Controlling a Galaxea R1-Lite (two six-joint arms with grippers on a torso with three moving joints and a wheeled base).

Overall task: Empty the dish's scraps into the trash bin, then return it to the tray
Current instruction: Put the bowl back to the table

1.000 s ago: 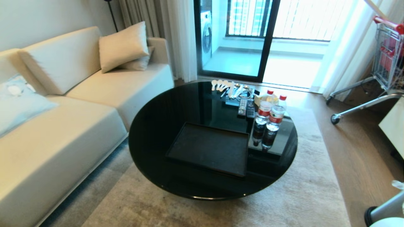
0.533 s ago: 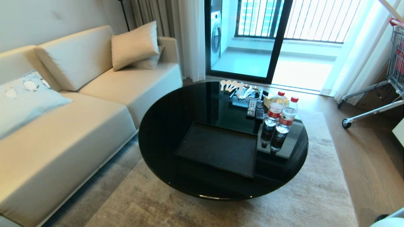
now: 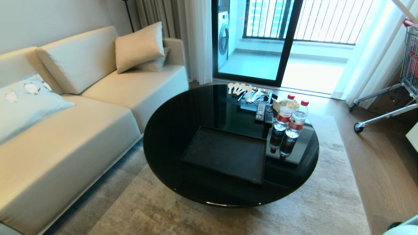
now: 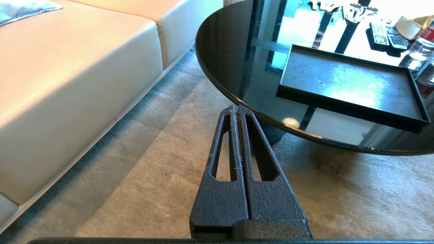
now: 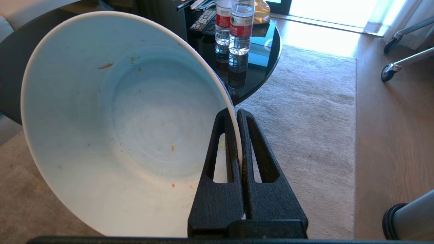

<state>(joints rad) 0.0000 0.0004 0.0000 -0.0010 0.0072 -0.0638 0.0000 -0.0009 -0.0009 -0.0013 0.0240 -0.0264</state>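
The right end effector (image 5: pixel 238 135) is clamped on the rim of the dish (image 5: pixel 125 128), one finger inside the wall and one outside. The dish is held on edge with its open side toward the wrist camera. Its interior carries only a few orange and yellowish specks (image 5: pixel 105 65) — no real load of scraps, so the emptying step reads as done. The trash bin (image 5: pixel 410 217) shows as a steel wall with a black base ring on the floor, close beside this end effector and behind its fingertips.

The tray (image 3: pixel 225 153) lies bare on the round black counter (image 3: pixel 183 120), ahead of the right end effector and off toward the side on which the dish hangs. Its long axis runs across the robot's front. Two water bottles (image 5: pixel 234 25) stand straight ahead of the fingertips, just beside the tray's right-hand short edge, with remote controls (image 3: pixel 264 113) beyond them.

The left end effector (image 4: pixel 238 113) is pressed together and empty, low over the rug (image 4: pixel 162 183) short of the counter's edge.

Judgement: the left arm sits nearer the tray, but the right one carries the dish. The return calls for a reach forward and inward over the counter edge, with the dish rolled level — the bottles are the hazard.
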